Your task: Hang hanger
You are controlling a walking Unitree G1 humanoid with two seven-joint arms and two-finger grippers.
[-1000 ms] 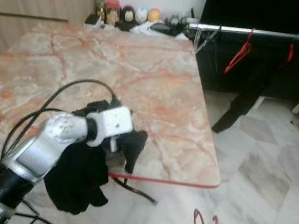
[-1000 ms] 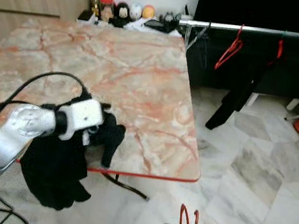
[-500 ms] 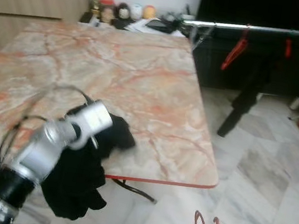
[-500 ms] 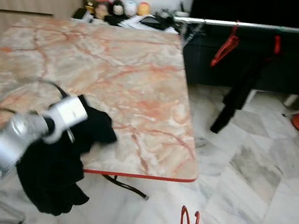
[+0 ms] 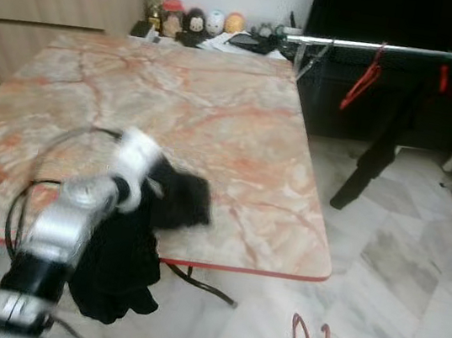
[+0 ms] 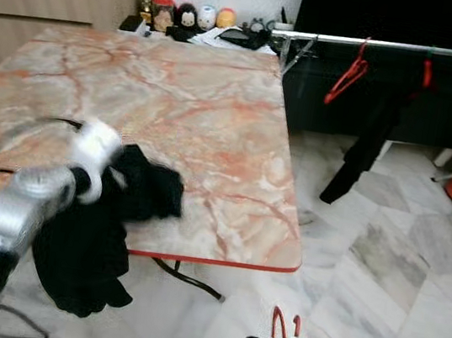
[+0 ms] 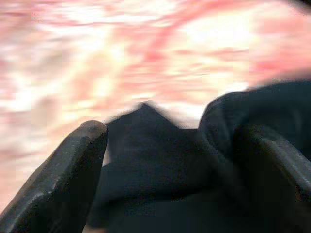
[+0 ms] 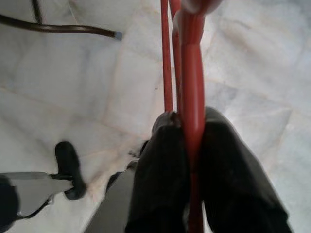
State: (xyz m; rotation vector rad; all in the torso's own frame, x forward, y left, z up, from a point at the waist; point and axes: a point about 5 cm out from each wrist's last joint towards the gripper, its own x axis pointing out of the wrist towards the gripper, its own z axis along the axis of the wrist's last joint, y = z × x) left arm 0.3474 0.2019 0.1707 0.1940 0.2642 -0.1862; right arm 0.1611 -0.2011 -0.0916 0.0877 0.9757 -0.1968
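A black garment lies bunched on the front edge of the marble table, part of it hanging down over the edge. My left gripper is low over the bunched part on the tabletop. Its fingers stand apart with black cloth between them. My right gripper is down near the floor and is shut on a red hanger. The hanger's top loops rise beside the white wrist. A metal rail runs at the back right.
On the rail hang a red hanger, a second red one and a dark garment. Small figurines and clutter crowd the table's far edge beside a wooden cabinet. Pale marble floor spreads to the right.
My left arm has swung left and further over the table, and the black cloth has bunched up on the tabletop with it. The right gripper keeps hold of the red hanger.
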